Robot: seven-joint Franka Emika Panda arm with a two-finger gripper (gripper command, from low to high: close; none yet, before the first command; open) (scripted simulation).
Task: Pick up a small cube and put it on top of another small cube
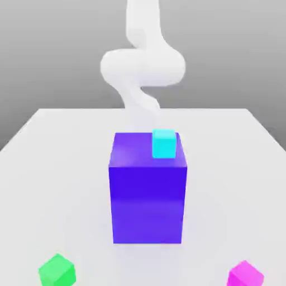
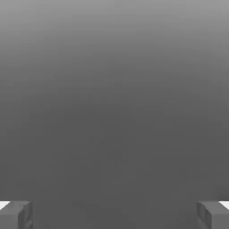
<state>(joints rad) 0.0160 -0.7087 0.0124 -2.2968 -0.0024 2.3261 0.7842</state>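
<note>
Cyan small cube (image 1: 164,143) atop purple block (image 1: 148,201)

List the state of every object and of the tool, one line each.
Tool: open, fingers wide apart, nothing between them.
Cyan cube: resting on top of the big purple block, slightly toward its near edge, toward the exterior view's right.
Purple block: upright on the table, carrying the cyan cube.
Green cube: on the table, alone, not stacked.
Magenta cube: on the table, alone, not stacked.
</note>
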